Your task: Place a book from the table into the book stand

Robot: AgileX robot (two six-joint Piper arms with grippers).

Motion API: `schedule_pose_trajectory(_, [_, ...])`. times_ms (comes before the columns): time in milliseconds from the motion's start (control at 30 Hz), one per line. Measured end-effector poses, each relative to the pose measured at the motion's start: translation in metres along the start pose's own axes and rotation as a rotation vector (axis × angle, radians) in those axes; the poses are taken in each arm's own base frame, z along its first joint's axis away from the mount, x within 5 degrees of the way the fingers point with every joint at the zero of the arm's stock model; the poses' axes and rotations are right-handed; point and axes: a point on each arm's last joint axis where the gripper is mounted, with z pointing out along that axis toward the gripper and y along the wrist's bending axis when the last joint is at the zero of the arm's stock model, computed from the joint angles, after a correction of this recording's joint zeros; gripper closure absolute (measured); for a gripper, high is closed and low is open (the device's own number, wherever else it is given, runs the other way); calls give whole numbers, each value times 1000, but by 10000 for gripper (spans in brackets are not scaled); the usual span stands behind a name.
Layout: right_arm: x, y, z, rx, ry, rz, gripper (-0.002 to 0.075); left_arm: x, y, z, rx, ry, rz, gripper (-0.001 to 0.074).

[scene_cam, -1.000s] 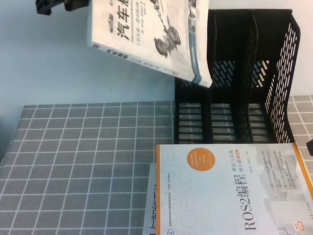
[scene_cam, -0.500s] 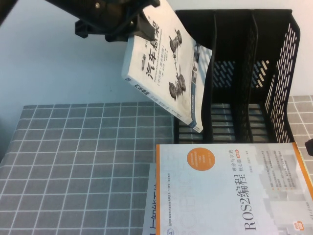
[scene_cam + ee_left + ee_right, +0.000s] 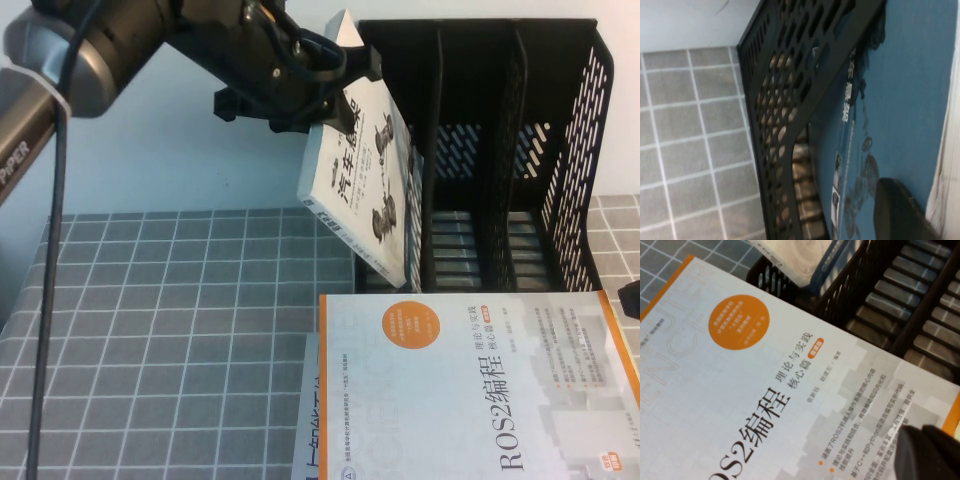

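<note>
My left gripper (image 3: 328, 98) is shut on the top edge of the white book (image 3: 368, 190), which hangs steeply tilted. The book's lower corner sits at the mouth of the left compartment of the black book stand (image 3: 500, 150). In the left wrist view one dark finger (image 3: 895, 210) presses on the book's teal-blue back (image 3: 905, 90), beside the stand's perforated wall (image 3: 785, 100). My right gripper (image 3: 932, 455) is shut and empty, hovering over the orange-bordered ROS2 book (image 3: 755, 390); only a dark bit of it (image 3: 631, 298) shows in the high view.
The ROS2 book (image 3: 470, 390) lies on the grey grid-cloth table (image 3: 170, 330) just in front of the stand. A grey-blue book (image 3: 305, 420) peeks out under its left edge. The stand's middle and right compartments hold nothing.
My left arm has swung down and to the right with the book. The book has turned from nearly flat to steeply upright, and its lower corner has reached the left compartment.
</note>
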Motion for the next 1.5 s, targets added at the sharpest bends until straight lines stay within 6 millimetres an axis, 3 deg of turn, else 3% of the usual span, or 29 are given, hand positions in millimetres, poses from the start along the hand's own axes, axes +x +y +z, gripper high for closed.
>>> schedule_pose_trajectory(200, [0, 0, 0, 0, 0, 0, 729, -2, -1, 10, 2, -28, 9, 603])
schedule_pose_trajectory(400, [0, 0, 0, -3, 3, -1, 729, -10, -5, 9, 47, -111, 24, 305])
schedule_pose_trajectory(500, [1, 1, 0, -8, 7, -9, 729, -13, -7, 8, 66, -143, 28, 246])
schedule_pose_trajectory(600, [2, 2, 0, -17, 18, -31, 729, -15, -10, 7, 88, -175, 39, 286])
schedule_pose_trajectory(733, [8, 5, -3, -42, 80, -86, 729, -18, -15, -11, 89, -218, 105, 471])
schedule_pose_trajectory(800, [15, 9, -10, -68, 145, -123, 729, -18, -18, -30, 62, -240, 181, 605])
schedule_pose_trajectory(900, [28, 15, -23, -100, 256, -166, 729, -17, -21, -67, -11, -272, 293, 700])
schedule_pose_trajectory(1067, [45, 16, -51, 4, 366, -122, 729, -7, -20, -128, -178, -294, 401, 731])
schedule_pose_trajectory(1233, [55, 17, -92, 230, 231, -111, 729, 12, -23, -189, -213, -394, 433, 734])
schedule_pose_trajectory(1400, [73, 25, -120, 376, -44, -137, 729, 46, -18, -219, -169, -516, 446, 734])
schedule_pose_trajectory(1500, [89, 28, -115, 395, -169, -104, 729, 76, -5, -214, -137, -548, 438, 734])
